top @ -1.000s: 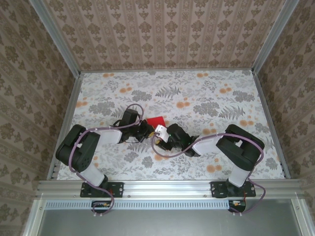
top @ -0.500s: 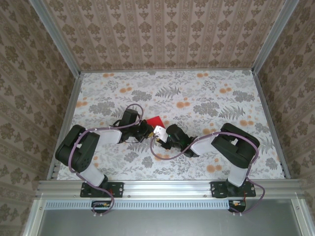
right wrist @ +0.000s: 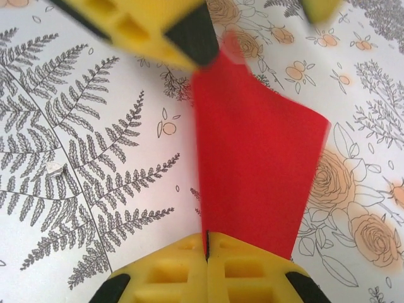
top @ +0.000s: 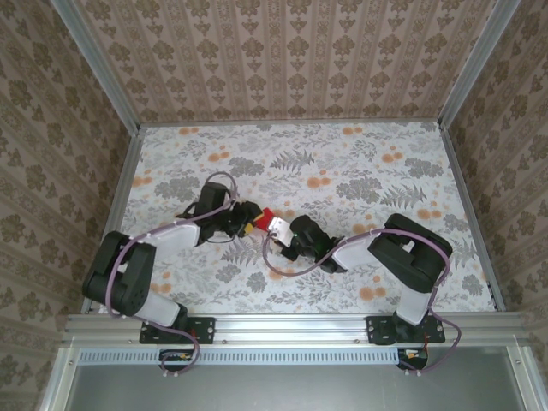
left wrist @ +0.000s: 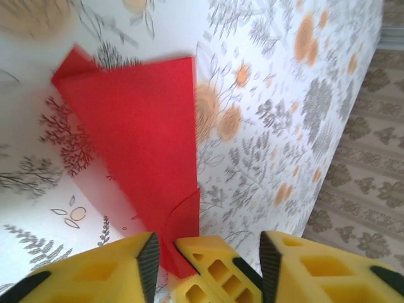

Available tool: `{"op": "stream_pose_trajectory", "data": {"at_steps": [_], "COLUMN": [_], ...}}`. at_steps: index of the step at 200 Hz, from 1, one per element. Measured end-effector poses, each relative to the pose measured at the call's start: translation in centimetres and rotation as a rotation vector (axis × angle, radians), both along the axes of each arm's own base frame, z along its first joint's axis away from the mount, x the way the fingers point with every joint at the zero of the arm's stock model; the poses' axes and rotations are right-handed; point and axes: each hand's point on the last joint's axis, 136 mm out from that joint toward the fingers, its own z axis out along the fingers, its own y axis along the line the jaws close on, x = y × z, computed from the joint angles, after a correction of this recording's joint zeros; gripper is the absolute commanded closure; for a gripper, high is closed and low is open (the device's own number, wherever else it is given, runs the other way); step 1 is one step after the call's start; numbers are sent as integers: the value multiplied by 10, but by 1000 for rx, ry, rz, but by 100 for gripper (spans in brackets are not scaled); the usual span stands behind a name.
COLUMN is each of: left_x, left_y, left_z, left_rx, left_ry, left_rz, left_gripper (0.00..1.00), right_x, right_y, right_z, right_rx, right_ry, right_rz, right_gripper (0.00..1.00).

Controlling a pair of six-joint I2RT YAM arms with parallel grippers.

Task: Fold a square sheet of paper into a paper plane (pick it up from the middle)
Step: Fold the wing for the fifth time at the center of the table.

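The square sheet of paper (top: 263, 213) is bright red and creased, and it stands up off the table between my two grippers at the middle. In the right wrist view my right gripper (right wrist: 207, 243) is shut on the lower edge of the red paper (right wrist: 255, 158). My left gripper (left wrist: 208, 252) is open. In its wrist view the paper's (left wrist: 139, 126) lower tip sits between its left finger and the right gripper's yellow fingers (left wrist: 214, 271), which reach into the gap. From above, the left gripper (top: 248, 225) and right gripper (top: 272, 226) nearly touch.
The floral tablecloth (top: 342, 180) covers the whole table. Aluminium rails (top: 282, 324) frame it, with wallpapered walls behind and at both sides. A tiny white speck (right wrist: 55, 168) lies on the cloth to the left of the right gripper.
My left gripper has opened and released the paper, and its arm has swung left. My right gripper has closed on the paper's edge. The paper now looks narrower from above.
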Motion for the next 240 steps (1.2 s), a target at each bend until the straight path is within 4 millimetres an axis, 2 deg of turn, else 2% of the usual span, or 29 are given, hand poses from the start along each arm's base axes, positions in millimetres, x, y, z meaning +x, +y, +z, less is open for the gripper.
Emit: {"op": "stream_pose_trajectory", "data": {"at_steps": [32,57,76,121,169,210,240], "left_x": [9,7,2,-16,-22,-24,-20], "left_y": [22,28,31,37,16,-3,-8], "left_z": [24,34,30,7,8,-5,-9], "left_rx": [18,28,36,60,50,47,39], "left_ry": [-85,-132,-138,-105,-165,-168,-183], "left_rz": [48,50,46,33,-45,-99,-108], "left_gripper": [30,27,27,27,30,35,39], "right_x": [1,2,1,11,18,13,15], "right_y": [-1,-1,-1,2,-8,-1,3], "right_z": [8,13,13,26,13,20,19], "right_rx": [118,215,261,414,518,568,605], "right_ry": [111,213,295,460,651,733,815], "right_rz": [-35,-69,-97,-156,-241,-229,-243], "right_gripper": [97,97,98,98,97,95,95]}}
